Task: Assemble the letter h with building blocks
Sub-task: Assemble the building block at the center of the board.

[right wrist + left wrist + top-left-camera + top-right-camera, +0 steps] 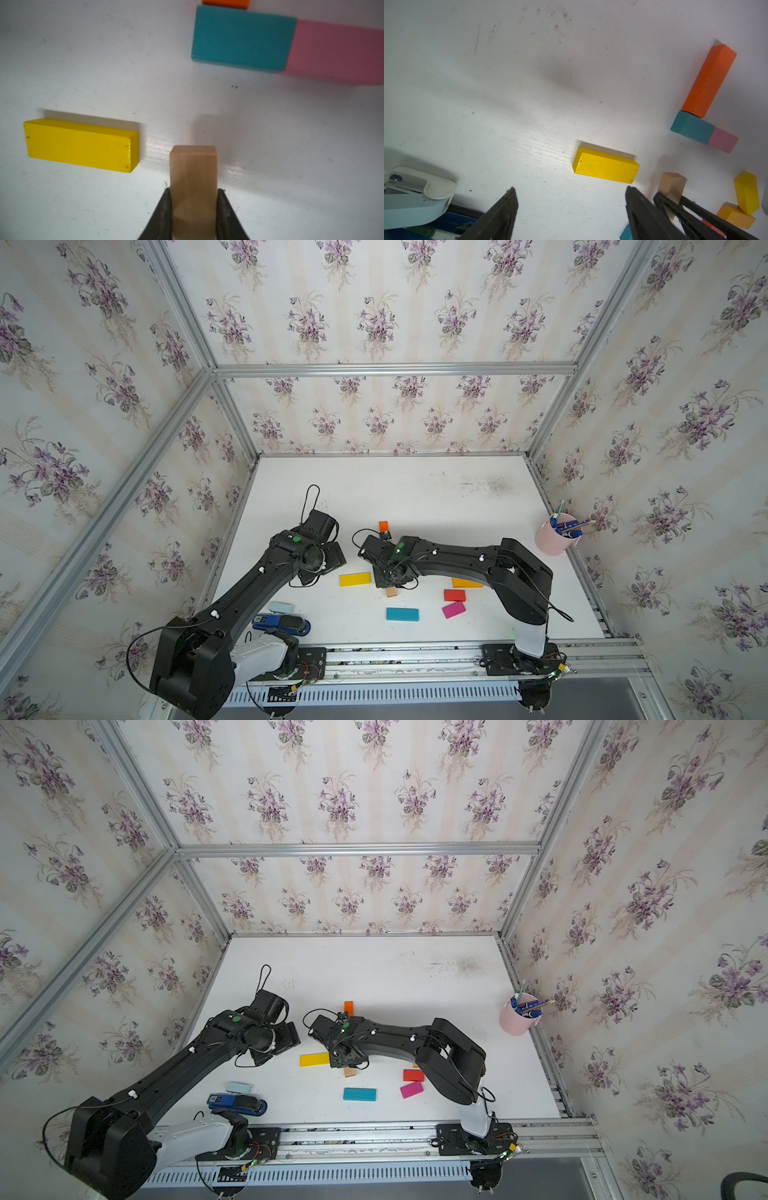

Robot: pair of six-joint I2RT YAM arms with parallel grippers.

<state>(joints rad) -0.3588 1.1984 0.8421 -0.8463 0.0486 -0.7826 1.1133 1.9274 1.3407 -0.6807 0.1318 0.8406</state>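
Wooden block (193,166) sits clamped in my right gripper (194,190); my left gripper (571,188) stands open near the yellow block (605,166).

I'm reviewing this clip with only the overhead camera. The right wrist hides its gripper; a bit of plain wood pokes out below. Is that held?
Observer: Yes. The right wrist view shows the right gripper shut on the short natural wood block.
Operator: What lies under that arm?
Observer: A long orange block touches a short teal block with its end; a short pink block butts against the teal one, making an L.
Operator: And the other arm?
Observer: The left gripper is open and empty, with a long yellow block lying just ahead.
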